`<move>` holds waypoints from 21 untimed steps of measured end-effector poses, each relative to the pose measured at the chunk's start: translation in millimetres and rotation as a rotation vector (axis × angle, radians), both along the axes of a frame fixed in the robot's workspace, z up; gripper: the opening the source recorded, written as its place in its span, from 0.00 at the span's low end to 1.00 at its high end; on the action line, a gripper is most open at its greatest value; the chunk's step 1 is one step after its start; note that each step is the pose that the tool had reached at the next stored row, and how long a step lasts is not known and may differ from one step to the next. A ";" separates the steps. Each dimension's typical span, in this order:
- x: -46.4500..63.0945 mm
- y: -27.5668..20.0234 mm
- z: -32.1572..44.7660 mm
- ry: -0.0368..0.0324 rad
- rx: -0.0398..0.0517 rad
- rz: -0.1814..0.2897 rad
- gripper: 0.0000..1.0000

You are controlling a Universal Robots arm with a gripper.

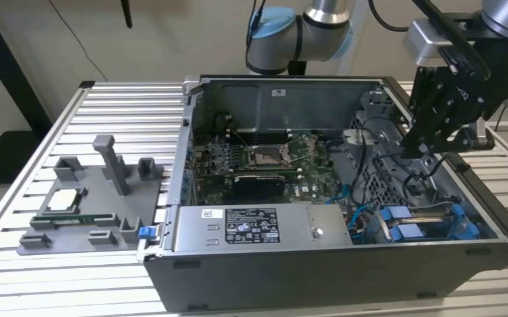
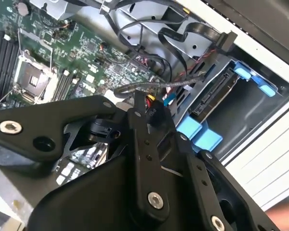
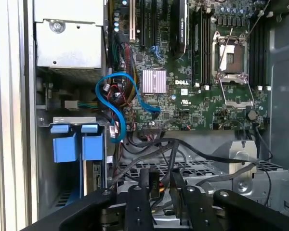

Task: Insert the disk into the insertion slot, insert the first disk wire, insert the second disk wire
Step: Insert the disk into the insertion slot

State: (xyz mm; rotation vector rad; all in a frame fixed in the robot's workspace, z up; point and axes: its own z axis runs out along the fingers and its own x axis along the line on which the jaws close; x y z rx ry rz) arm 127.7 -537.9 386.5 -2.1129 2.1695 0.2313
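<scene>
Gripper (image 3: 159, 182), clamping a wire connector (image 3: 154, 186), hangs near the slotted disk (image 3: 79, 148).

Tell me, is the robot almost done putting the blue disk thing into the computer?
Partly. Done: the disk, in its blue frame, already sits in the insertion slot. In hand: the claw looks closed on a black wire plug, held apart from the disk. Left: that plug is not in yet, and I can't tell whether any other wire reaches the disk.
</scene>
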 end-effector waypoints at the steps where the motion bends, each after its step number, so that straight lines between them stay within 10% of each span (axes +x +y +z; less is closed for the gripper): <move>1: 0.0 0.0 0.0 0.0000 0.0001 0.000 0.00; 9: 0.0 0.0 -0.1 0.0000 -0.0002 0.001 0.00; 15: 0.6 -1.4 -1.3 0.0001 -0.0546 0.003 0.00; 21: 13.4 -16.3 -4.0 0.0010 -0.0582 0.003 0.00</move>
